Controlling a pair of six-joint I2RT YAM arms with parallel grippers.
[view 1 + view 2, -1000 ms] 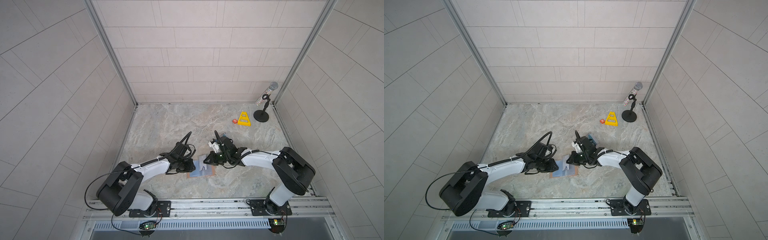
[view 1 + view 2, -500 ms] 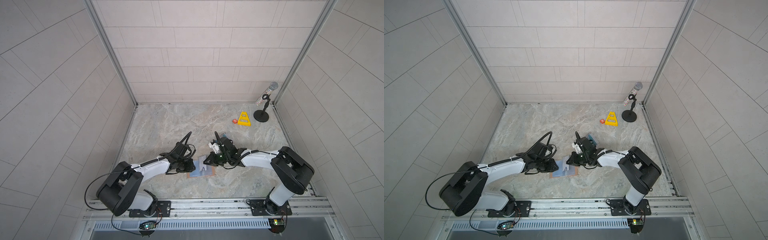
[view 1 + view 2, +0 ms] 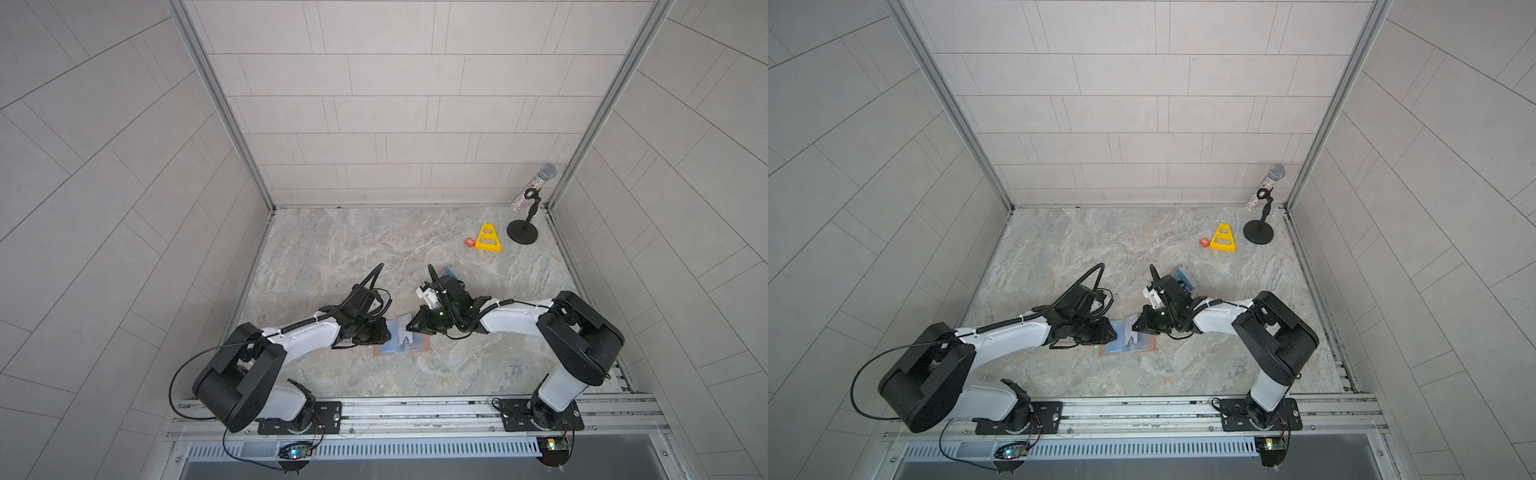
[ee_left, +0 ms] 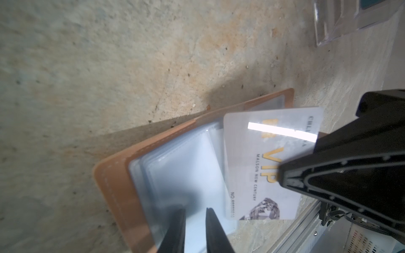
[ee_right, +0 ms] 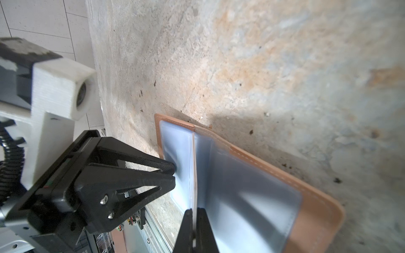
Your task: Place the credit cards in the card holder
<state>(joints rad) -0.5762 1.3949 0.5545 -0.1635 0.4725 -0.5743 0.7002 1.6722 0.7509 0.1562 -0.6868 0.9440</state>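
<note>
The open card holder [image 4: 114, 181] lies flat at the front middle of the marble table [image 3: 374, 257], long axis left-right, a gripper at each end and bare marble past its front and far edges. The right gripper [image 5: 194, 230] pinches the white VIP card [image 4: 241, 175] on edge over the fold, lengthwise along it. The left gripper [image 5: 174, 172] has its jaws barely apart on the left sleeve [image 5: 175, 142]; whether they grip it I cannot tell.

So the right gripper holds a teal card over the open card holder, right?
Not teal: the left wrist view shows a white card with gold VIP lettering. The right gripper does hold it over the open card holder.
</note>
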